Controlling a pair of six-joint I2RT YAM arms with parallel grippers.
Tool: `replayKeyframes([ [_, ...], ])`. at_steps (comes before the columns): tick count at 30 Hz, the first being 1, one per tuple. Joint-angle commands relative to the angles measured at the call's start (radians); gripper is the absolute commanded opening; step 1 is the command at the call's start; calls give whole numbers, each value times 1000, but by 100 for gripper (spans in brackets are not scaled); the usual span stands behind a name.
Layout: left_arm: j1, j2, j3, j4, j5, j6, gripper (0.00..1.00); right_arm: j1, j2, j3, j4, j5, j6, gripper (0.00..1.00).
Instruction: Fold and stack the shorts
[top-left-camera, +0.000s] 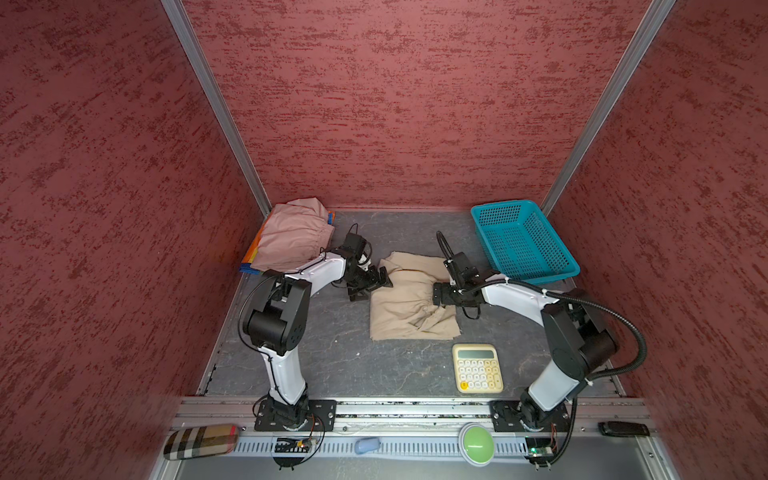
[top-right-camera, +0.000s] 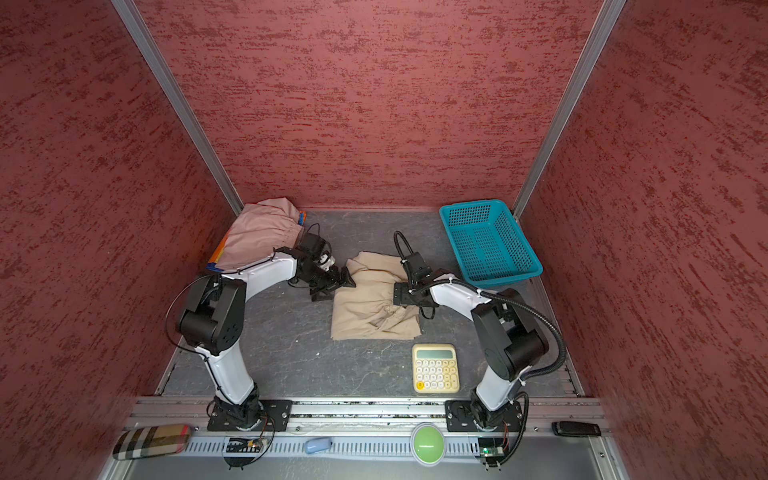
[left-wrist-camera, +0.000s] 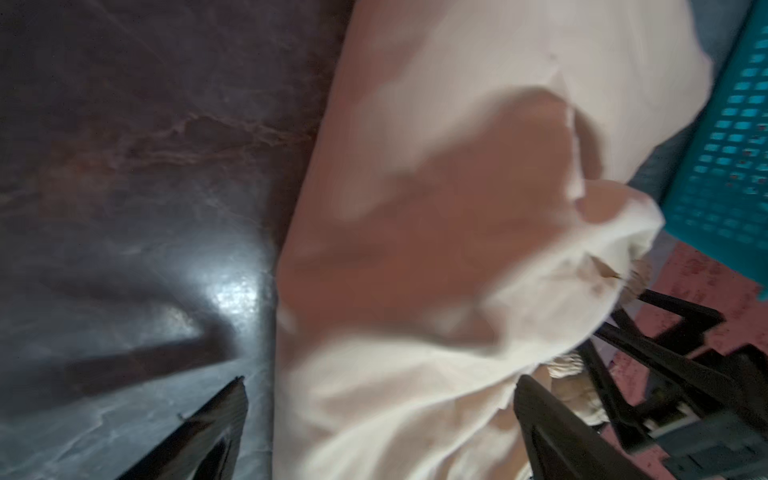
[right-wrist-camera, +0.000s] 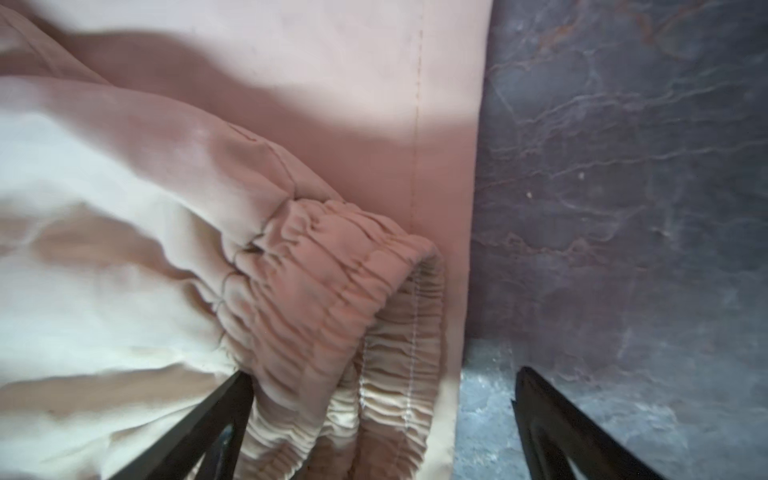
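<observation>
Beige shorts (top-left-camera: 411, 299) lying mid-table, rumpled and already doubled over on themselves, gathered waistband (right-wrist-camera: 332, 291) bunching at the right edge. Pink shorts (top-left-camera: 291, 237) sitting folded in the far left corner on top of the rainbow shorts (top-left-camera: 251, 257), of which only a coloured strip is showing. That pile looks like the stack in progress.

Left gripper (top-left-camera: 372, 286) hovering at the left edge of the beige shorts, jaws standing wide apart, holding nothing. Right gripper (top-left-camera: 437, 296) sitting low at the waistband side, jaws likewise spread, straddling the elastic edge without pinching it.

Judging the step: the fold of the last pair is under way, with both arms lining up for a grasp. The next move is calling for both grippers to close on fabric edges, catching all layers, then either finishing the fold or carrying the bundle onto the pink pair. The basket (top-left-camera: 555, 245) and calculator (top-left-camera: 477, 368) are sitting near; the table (top-left-camera: 332, 353) between the beige pair and the stack is bare.
</observation>
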Motion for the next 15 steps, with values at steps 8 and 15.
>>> replayKeyframes([
  [8,16,207,362,-109,-96,113,81,-6,-26,-32,17,-32,-20,99],
  [15,12,326,498,-179,-135,164,63,-6,-22,-50,42,-52,-8,99],
])
